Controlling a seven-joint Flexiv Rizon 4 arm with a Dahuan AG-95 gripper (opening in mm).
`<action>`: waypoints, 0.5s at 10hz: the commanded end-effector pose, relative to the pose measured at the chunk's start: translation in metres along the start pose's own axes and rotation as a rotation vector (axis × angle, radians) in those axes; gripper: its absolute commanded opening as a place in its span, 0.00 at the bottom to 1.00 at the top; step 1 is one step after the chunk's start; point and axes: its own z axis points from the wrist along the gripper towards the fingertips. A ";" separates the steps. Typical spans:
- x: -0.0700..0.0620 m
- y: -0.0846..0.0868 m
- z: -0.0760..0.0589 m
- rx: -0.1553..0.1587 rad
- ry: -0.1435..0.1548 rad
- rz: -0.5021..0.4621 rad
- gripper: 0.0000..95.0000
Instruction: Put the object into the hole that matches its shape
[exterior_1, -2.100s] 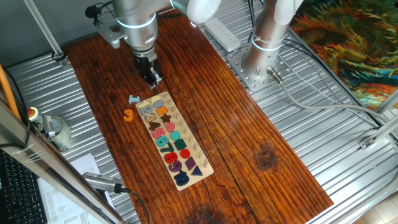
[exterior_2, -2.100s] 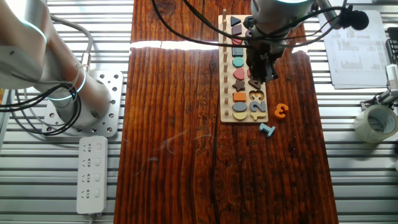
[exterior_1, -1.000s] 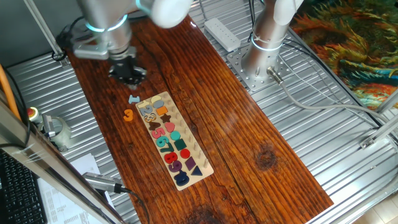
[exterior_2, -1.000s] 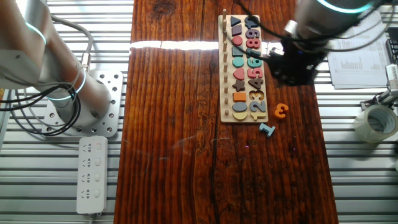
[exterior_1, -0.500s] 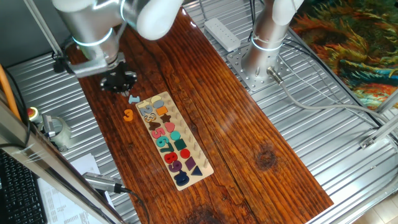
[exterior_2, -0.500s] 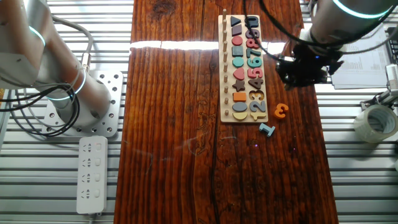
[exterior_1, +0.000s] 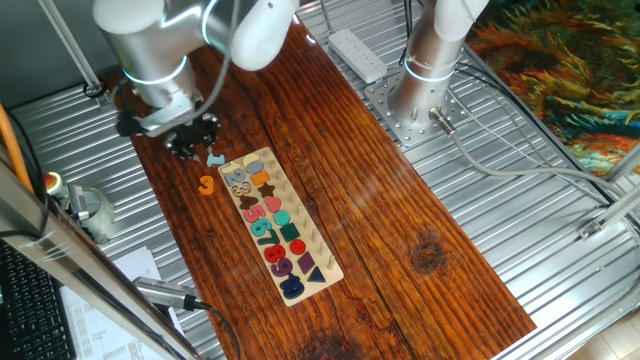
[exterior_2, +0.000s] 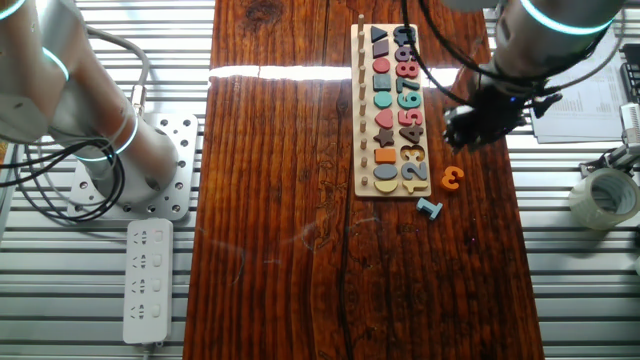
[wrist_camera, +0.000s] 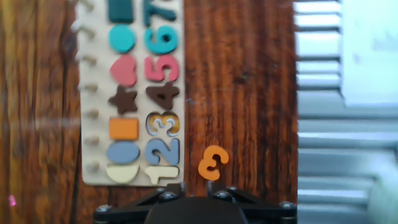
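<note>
The orange 3 (exterior_1: 206, 184) (exterior_2: 451, 178) (wrist_camera: 212, 163) lies flat on the wooden surface (exterior_1: 330, 170) (exterior_2: 290, 250) (wrist_camera: 249, 74), just beside the near end of the puzzle board (exterior_1: 300, 232) (exterior_2: 366, 110) (wrist_camera: 93, 87) and apart from it. A small light blue piece (exterior_1: 214, 158) (exterior_2: 429, 208) lies close by, also off the board.

The hole (wrist_camera: 162, 124) (exterior_2: 409, 153) is the pale 3-shaped recess in the digit row, between the blue 2 (wrist_camera: 163, 151) and the dark brown 4 (wrist_camera: 162, 95). It stands empty — bare wood shows inside it. Next to it in the shape row sits an orange square (wrist_camera: 123, 128), with a brown star (wrist_camera: 122, 99) and a pink heart (wrist_camera: 123, 70) further along.

The end effector (exterior_1: 192, 137) (exterior_2: 474, 127) hangs over the surface beside the board, near the orange 3 but not touching it; nothing is in it. In the fixed views its fingers merge into a dark mass, but the hand view shows two fingertips at the bottom edge, a little apart. In the hand view the orange 3 sits just above those fingertips, a little right of centre.

A white power strip (exterior_2: 147, 280) (exterior_1: 357, 52) lies on the metal frame beside the arm's base (exterior_1: 425, 90) (exterior_2: 130, 170).
</note>
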 end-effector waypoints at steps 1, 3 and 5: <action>-0.001 -0.002 0.031 -0.002 -0.031 -0.291 0.40; -0.002 -0.002 0.041 0.008 -0.042 -0.361 0.60; -0.002 -0.002 0.048 0.024 -0.028 -0.355 0.60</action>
